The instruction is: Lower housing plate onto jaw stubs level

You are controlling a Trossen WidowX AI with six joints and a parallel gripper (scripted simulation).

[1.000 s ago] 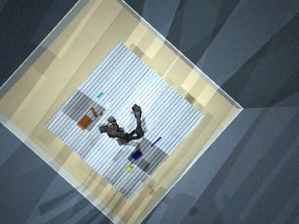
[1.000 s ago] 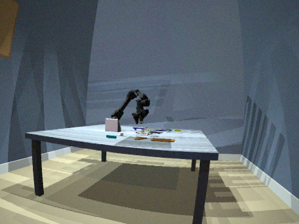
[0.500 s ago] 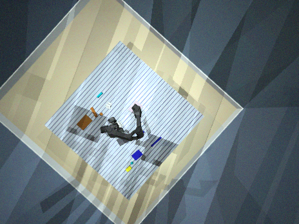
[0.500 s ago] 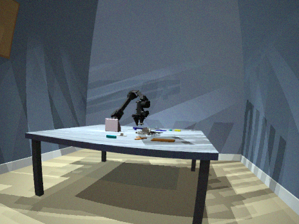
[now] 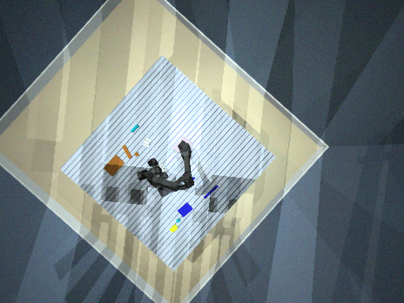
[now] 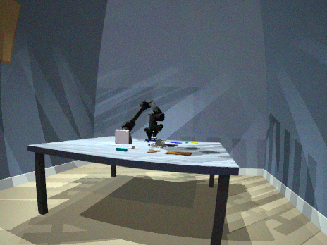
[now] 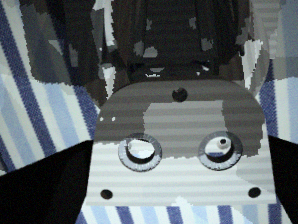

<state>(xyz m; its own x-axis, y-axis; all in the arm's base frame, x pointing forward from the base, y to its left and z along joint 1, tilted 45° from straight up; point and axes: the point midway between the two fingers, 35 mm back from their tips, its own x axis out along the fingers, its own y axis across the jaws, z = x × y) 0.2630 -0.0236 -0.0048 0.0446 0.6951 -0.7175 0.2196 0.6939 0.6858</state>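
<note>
Nearest in the wrist view, the gripper point(image 5: 158, 169) point(image 6: 153, 139) point(image 7: 176, 147) is clamped on the housing plate point(image 7: 180, 182), its dark fingers at opposite sides. The plate has two ringed bores; within the right-hand one in that view show a small round part and a patch of blue. Dark mechanism lies past the rounded edge; whether the plate is seated cannot be told.

On the table point(image 5: 174, 252) point(image 6: 88, 148), nearest in the exterior view, lie an orange slab point(image 5: 114, 165) point(image 6: 178, 153) and a teal block point(image 5: 135, 128) point(image 6: 121, 149). Farther back, a pink block point(image 6: 122, 136) stands by the arm's base, and a yellow block point(image 5: 174, 228) point(image 6: 194, 142) lies well apart.
</note>
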